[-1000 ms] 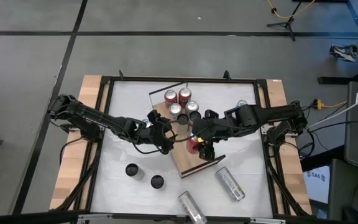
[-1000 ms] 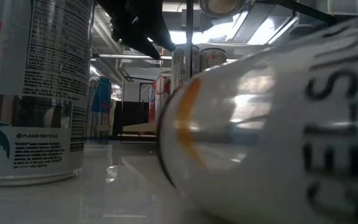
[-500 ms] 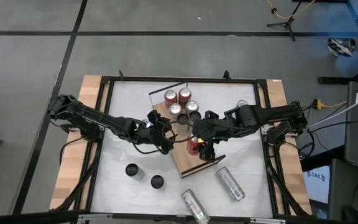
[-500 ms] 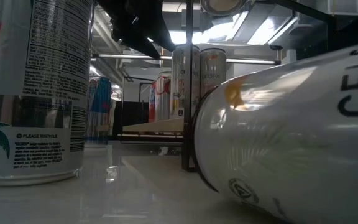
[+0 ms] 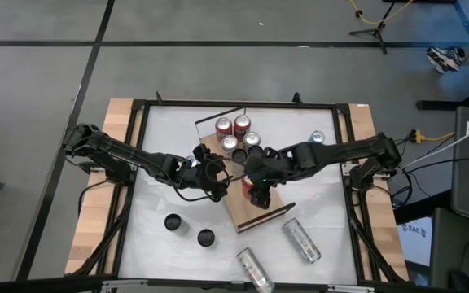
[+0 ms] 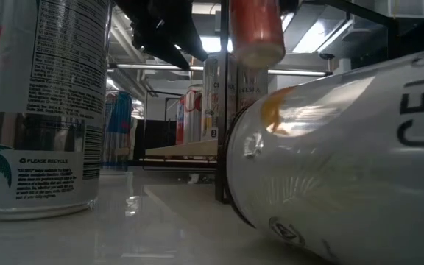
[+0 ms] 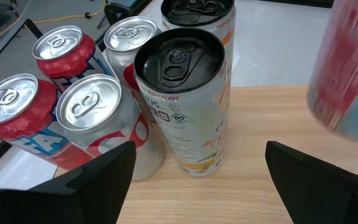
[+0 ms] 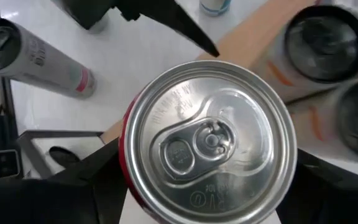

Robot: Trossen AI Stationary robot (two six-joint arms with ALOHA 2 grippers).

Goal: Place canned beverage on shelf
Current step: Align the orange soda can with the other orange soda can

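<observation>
Red and silver, a soda can [image 8: 210,146] is clamped between the fingers of the right gripper [image 5: 255,189], which is closed around its sides above the wooden shelf [image 5: 243,207]. Compared with a second ago, this gripper is seen shifted a little toward the left arm, and in the low view the can [image 6: 256,29] has now come into sight high above the board, clear of its surface. The left gripper [image 5: 218,175] is held wide apart and empty just beside it, facing a black-topped can [image 7: 182,102] and the red cans [image 7: 58,46] grouped upright at the shelf's far end.
</observation>
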